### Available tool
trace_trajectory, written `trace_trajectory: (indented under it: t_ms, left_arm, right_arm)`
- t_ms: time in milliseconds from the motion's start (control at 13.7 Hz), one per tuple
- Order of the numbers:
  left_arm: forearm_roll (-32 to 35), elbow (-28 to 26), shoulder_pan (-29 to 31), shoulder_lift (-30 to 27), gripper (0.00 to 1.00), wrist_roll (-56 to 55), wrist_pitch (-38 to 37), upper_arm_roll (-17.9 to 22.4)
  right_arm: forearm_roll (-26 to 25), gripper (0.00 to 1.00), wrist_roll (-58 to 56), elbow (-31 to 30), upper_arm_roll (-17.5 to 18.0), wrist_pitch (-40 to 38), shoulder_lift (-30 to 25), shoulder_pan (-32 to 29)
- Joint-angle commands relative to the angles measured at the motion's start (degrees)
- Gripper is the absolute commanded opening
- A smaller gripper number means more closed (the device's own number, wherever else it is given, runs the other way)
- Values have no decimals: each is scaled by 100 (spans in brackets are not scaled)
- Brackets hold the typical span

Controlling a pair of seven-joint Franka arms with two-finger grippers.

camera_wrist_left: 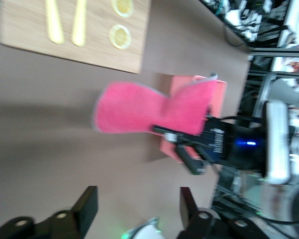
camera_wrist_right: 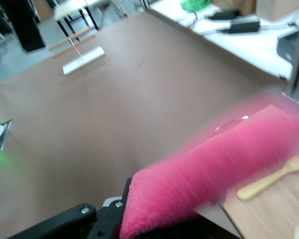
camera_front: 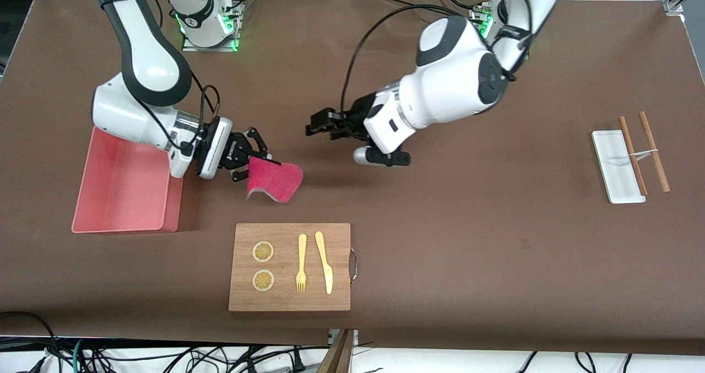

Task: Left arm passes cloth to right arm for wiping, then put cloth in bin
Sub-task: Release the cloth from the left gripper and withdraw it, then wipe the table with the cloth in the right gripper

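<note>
Closest to the front camera, the wooden cutting board [camera_front: 289, 266] is seen with two lemon slices [camera_front: 263, 251], a yellow fork [camera_front: 301, 263] and a yellow knife [camera_front: 324, 261] laid out on it.

Starting over at the right arm's end of the table, the pink bin [camera_front: 124, 188] is parked at about 10 o'clock from the board. Just beside it, the right gripper [camera_front: 254, 161] is held high over the table, jaws clenched on one edge of the pink cloth [camera_front: 276, 180], which is left drooping in the air at roughly 12 o'clock from the board.

Next along, the left gripper [camera_front: 318, 127] is found over bare table at about 1 o'clock from the board, near the cloth but clear of it, with its fingers [camera_wrist_left: 87, 206] spread apart and nothing gripped.

Way off at the left arm's end, a small white tray [camera_front: 617, 166] is spotted with two wooden sticks [camera_front: 642, 152] lying by it.
</note>
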Motion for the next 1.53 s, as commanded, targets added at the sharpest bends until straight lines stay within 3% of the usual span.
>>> trace_trajectory:
  t_ms: [0,219,438,657,1021,1459]
  left_arm:
    - [958,-108,368,-239,100,217,-680,-33]
    - [2039,-107,719,-248,100,909,-1393,-24]
    - [2288,-81,1132,-300,100,1841,-1814,-15]
    - [3016,-90,1186,-554,100,2282,-2027,37]
    - [3896,-221,905,-1398,100,2650,-2545,459]
    - [4020,-1397,790,-2618,100,3786,-2537,1381]
  right_arm:
    - [-1113,0,1472,-132,-148,-431,-407,-5]
    - [-2440,0,3248,-149,-289,-959,-741,-13]
    - [-4066,0,5207,-149,-342,-1425,-943,-13]
    - [-5079,0,6685,-149,-334,-1523,-874,-13]
    - [-6205,0,8515,-149,-334,-1331,-111,-5]
    - [-6339,0,9203,-132,-334,-224,971,13]
